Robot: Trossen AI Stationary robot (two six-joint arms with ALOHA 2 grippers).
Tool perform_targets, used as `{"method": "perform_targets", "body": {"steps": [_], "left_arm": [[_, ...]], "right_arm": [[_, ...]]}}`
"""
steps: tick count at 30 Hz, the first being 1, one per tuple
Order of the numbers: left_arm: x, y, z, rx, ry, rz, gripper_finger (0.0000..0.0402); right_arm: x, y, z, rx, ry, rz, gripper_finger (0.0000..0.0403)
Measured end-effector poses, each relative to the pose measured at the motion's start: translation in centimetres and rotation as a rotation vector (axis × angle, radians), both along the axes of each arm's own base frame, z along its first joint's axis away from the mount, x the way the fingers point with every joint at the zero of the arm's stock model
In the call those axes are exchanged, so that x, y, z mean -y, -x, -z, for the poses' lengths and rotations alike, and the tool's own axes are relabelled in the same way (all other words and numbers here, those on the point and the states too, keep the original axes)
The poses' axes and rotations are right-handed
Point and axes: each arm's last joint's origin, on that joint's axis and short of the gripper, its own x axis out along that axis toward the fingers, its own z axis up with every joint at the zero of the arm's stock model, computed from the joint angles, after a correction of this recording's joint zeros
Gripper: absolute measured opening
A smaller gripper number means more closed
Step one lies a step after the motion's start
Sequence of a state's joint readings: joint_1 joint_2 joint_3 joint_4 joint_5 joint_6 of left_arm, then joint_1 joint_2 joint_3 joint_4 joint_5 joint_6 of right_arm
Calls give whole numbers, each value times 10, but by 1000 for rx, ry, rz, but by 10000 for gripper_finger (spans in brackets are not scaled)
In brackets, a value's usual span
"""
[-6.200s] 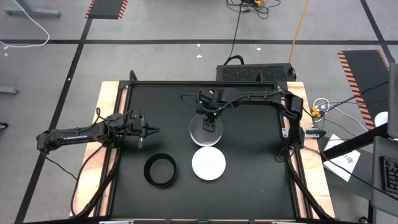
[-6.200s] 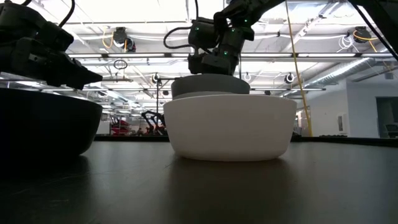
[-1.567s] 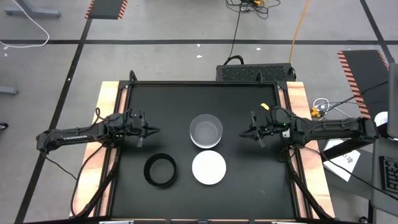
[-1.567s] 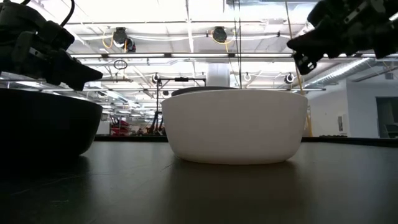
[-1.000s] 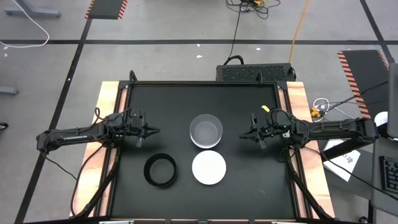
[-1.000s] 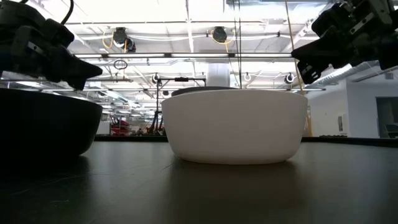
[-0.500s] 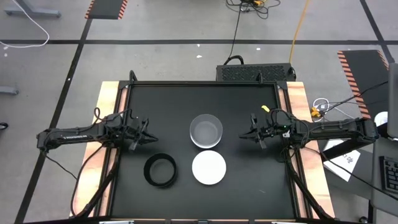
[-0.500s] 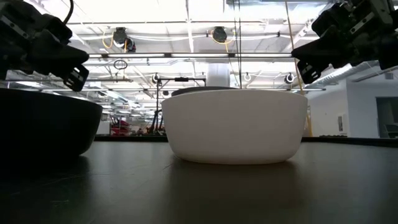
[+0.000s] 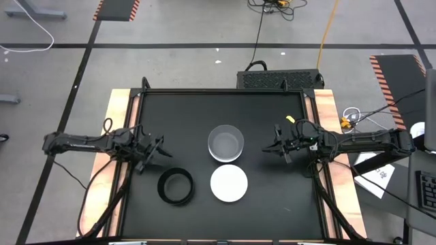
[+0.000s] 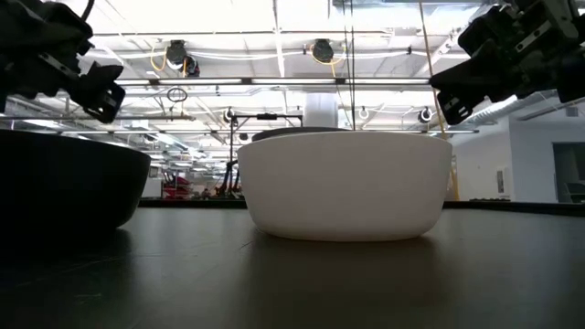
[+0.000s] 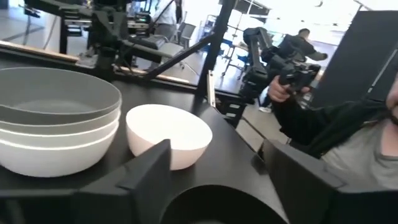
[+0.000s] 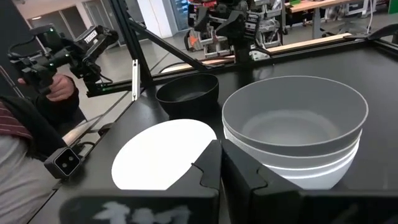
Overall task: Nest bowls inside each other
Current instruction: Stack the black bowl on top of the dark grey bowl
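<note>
High view is showing the black bench (image 9: 272, 204) with three groups of bowls: a grey bowl (image 9: 225, 142) sitting nested on top of white ones at the bench's centre, a lone white bowl (image 9: 228, 182) just in front of that stack, and a black bowl (image 9: 176, 186) beside it toward the left edge. The stack is standing where nesting is evidently being gathered, so the two loose bowls are waiting close by for easy reach.

The left tool (image 9: 155, 151) is hanging near the left edge, angled toward the black bowl, with its fingers spread wide and holding nothing; I judge it is lining up on that bowl next. The right tool (image 9: 274, 147) is waiting by the right edge, pinched fully together and empty.

Compared with a moment ago, the left tool has turned toward the black bowl and sprung apart from nearly closed; the right one is staying put.
</note>
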State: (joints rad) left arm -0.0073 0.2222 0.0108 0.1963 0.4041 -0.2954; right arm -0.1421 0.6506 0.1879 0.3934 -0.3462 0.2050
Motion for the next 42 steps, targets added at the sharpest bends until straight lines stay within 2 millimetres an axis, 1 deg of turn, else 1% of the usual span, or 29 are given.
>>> {"method": "perform_targets", "body": {"steps": [4, 7, 9, 12, 15, 18, 20, 24, 30, 37, 42], "left_arm": [[3, 0, 1, -11, 9, 27, 314], [4, 0, 2, -26, 20, 17, 338], [3, 0, 1, -72, 22, -18, 346], [1, 3, -7, -208, 17, -99, 347], [-1, 6, -19, -345, 15, -185, 339], [-2, 6, -33, -426, 31, -199, 329], [-1, 4, -37, -486, 55, -192, 323], [2, -6, -35, -622, 112, -181, 318], [5, -23, -19, -854, 167, -202, 321], [7, -41, -15, -963, 145, -183, 321], [10, -49, -11, -1031, 122, -176, 321]], "right_arm": [[0, 0, 1, -11, -1, 0, 0], [0, 0, 1, -13, 2, -1, 0], [0, 0, 1, -12, 5, -1, 0], [0, 0, 1, -12, 5, -1, 0], [0, 0, 1, -12, 5, -1, 0], [0, 0, 2, -15, 5, -2, 0], [0, 0, 2, -20, 4, -2, 0], [0, 0, 2, -24, 4, -2, 0], [0, 0, 2, -23, 4, -2, 0], [0, 0, 3, -26, 6, -2, 0], [0, 0, 3, -30, 6, -2, 0]]}}
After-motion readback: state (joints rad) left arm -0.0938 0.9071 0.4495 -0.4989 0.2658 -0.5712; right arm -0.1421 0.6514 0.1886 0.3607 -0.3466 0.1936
